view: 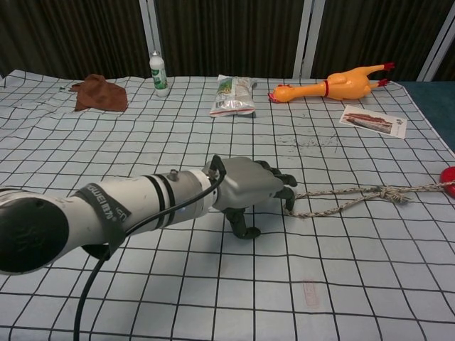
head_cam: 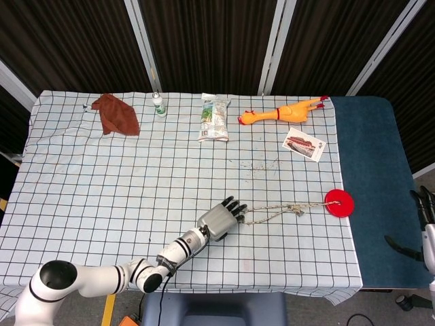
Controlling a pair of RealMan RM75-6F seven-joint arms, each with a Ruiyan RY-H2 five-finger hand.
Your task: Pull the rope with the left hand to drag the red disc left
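The red disc (head_cam: 339, 202) lies flat near the right edge of the checked cloth, just visible at the chest view's edge as the disc (view: 448, 177). A tan rope (head_cam: 279, 210) runs left from it, knotted partway along, to my left hand (head_cam: 219, 221). In the chest view the left hand (view: 252, 186) lies palm down with its fingertips (view: 286, 190) curled onto the rope (view: 355, 195) at its left end; the thumb stands on the cloth below, apart from the rope. The right hand (head_cam: 427, 224) hangs off the table's right side, holding nothing.
Along the far side lie a brown cloth (head_cam: 117, 113), a small bottle (head_cam: 158, 104), a snack bag (head_cam: 215, 117) and a rubber chicken (head_cam: 282, 111). A picture card (head_cam: 304, 144) lies right of centre. A dark blue mat (head_cam: 374, 170) covers the table's right end.
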